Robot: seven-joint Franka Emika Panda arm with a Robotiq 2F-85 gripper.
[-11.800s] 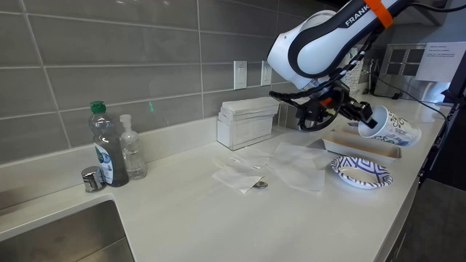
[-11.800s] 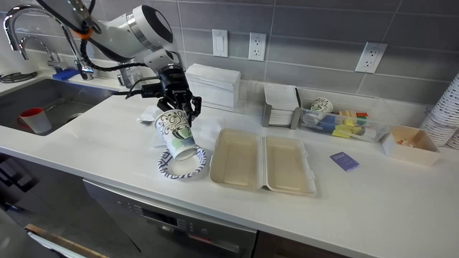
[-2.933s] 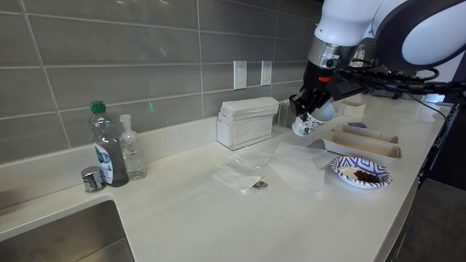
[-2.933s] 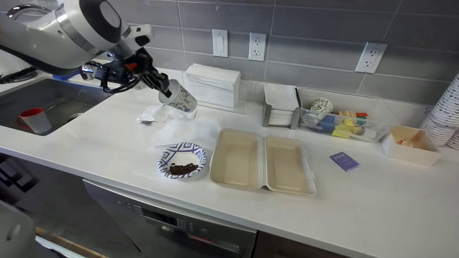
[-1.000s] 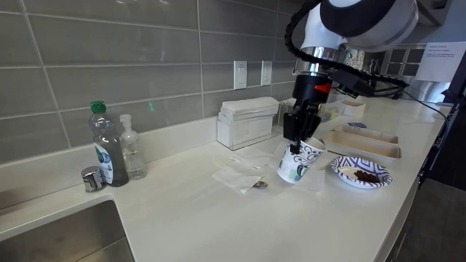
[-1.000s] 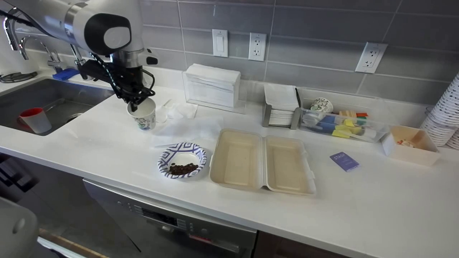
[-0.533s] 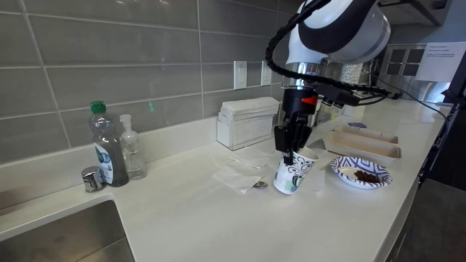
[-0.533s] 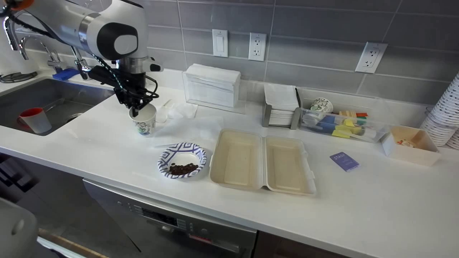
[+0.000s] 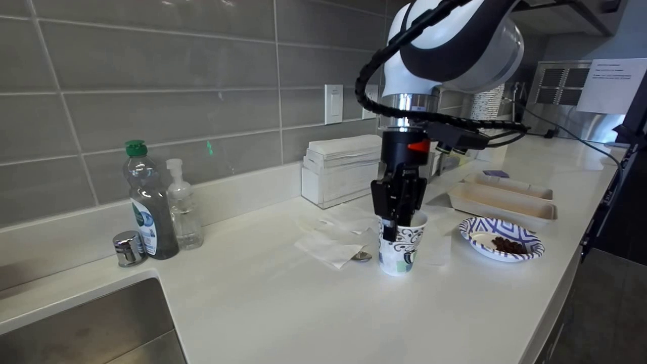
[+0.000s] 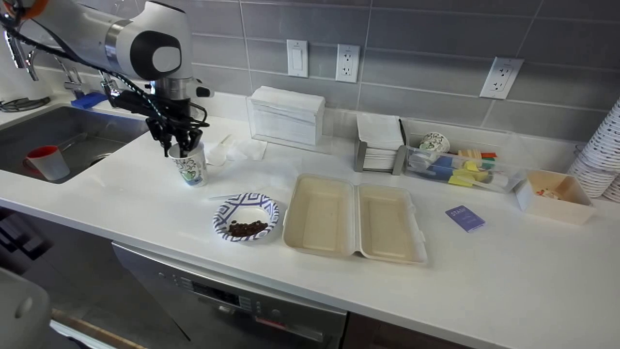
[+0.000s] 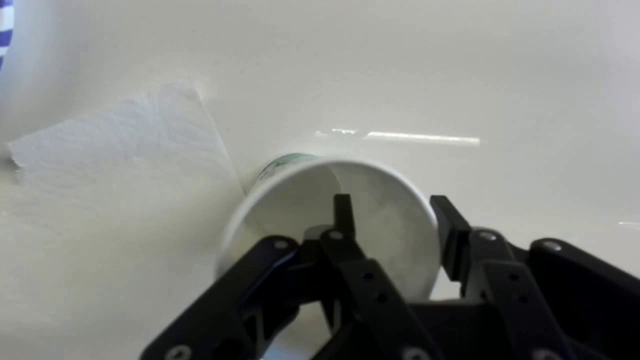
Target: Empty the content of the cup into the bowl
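Note:
The paper cup stands upright on the counter, beside the napkins; it also shows in an exterior view. My gripper is open at its rim. In the wrist view my gripper has one finger inside the cup and one outside, with a gap between them; the outer finger is at or near the wall. The visible inside wall is bare with faint smudges; the cup's bottom is partly hidden. The bowl holds a small pile of dark beans and stands apart from the cup.
Loose napkins and a spoon lie beside the cup. A tan tray stands beside the bowl. A napkin holder is near the wall. The sink with a red-and-white mug is beyond the cup.
The cup was tipped over the bowl, which then looked bare; dark beans now lie in it. The cup moved away, came down to the counter and turned upright. The fingers have opened.

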